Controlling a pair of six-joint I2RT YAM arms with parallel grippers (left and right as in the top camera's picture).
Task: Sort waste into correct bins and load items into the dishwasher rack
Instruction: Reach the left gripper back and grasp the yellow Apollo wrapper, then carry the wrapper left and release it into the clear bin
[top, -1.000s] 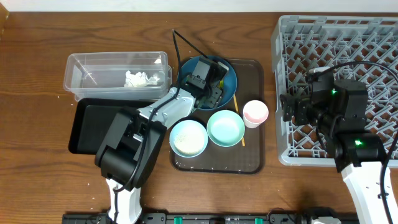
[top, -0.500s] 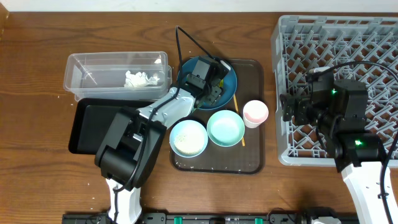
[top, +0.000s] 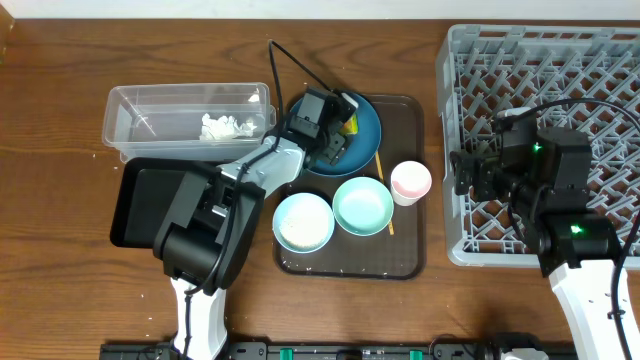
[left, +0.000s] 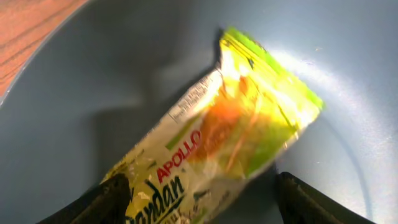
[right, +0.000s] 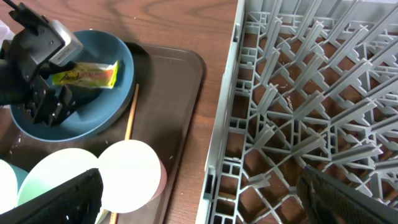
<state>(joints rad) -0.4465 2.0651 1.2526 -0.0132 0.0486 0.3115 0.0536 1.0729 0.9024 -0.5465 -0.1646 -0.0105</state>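
The yellow-orange snack wrapper (left: 230, 124) lies on the dark-blue plate (top: 367, 131). My left gripper (top: 335, 135) is open just above the plate, its fingers on either side of the wrapper's near end. The left finger touches the wrapper and the right finger is apart from it. The wrapper also shows in the right wrist view (right: 87, 74). My right gripper (right: 199, 193) is open and empty over the left edge of the grey rack (top: 560, 60). The white bowl (top: 303, 222), mint bowl (top: 363, 205), white-pink cup (top: 411, 182) and wooden stick (top: 380, 165) sit on the brown tray (top: 400, 255).
The clear tub (top: 150, 120) at the back left holds crumpled white tissue (top: 222, 127). The black tray (top: 140, 200) lies in front of it, partly under my left arm. A few white grains lie on the brown tray's front part.
My left gripper has shifted a little up and to the left over the plate, and its cable has swung left. The right arm has not moved.
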